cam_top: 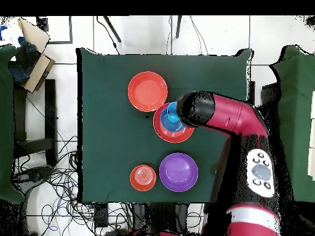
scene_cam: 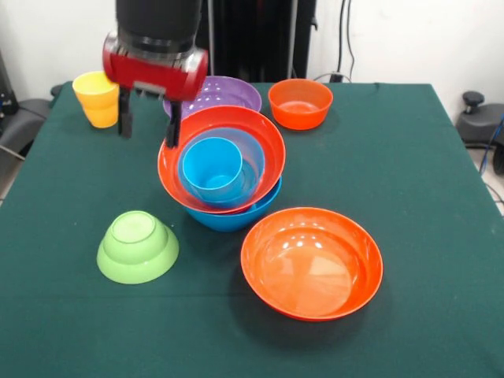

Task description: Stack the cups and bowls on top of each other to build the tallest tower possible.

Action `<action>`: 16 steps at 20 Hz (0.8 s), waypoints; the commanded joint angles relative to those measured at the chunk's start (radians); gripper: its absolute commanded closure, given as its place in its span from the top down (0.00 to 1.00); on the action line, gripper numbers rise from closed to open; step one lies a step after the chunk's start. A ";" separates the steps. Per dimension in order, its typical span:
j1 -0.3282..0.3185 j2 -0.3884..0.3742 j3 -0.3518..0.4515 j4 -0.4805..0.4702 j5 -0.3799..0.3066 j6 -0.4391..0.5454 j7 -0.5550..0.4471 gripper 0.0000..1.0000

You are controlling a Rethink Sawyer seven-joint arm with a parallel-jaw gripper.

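Note:
The tower point(scene_cam: 224, 169) stands mid-table and leans toward the camera. It is a large blue bowl point(scene_cam: 236, 216) at the bottom, a large orange bowl point(scene_cam: 264, 142), a medium blue bowl point(scene_cam: 253, 161) and the sky blue cup point(scene_cam: 211, 167) nested inside. The magenta bowl is hidden. My gripper point(scene_cam: 148, 124) is open and empty, just left of the tower, with one finger point(scene_cam: 172, 130) at the orange bowl's rim. The yellow cup point(scene_cam: 98, 98) stands at the far left. In the overhead view the tower point(cam_top: 167, 128) shows partly under the arm point(cam_top: 221, 114).
A second large orange bowl point(scene_cam: 311, 260) point(cam_top: 147, 91) sits upright near the front. A lime green bowl point(scene_cam: 138, 246) lies upside down at the front left. A purple bowl point(scene_cam: 228, 93) point(cam_top: 178, 171) and a small orange bowl point(scene_cam: 299, 102) point(cam_top: 143, 177) stand at the back.

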State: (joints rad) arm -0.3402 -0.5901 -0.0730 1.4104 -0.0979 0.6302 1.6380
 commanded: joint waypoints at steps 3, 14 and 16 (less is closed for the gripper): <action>-0.011 0.292 0.098 -0.481 -0.028 0.177 -0.032 1.00; -0.004 0.356 0.092 -0.681 -0.050 0.321 -0.098 1.00; -0.001 0.346 0.088 -0.644 -0.058 0.275 -0.097 1.00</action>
State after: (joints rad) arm -0.3489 -0.2565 -0.0660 0.8462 -0.0986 0.9102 1.6380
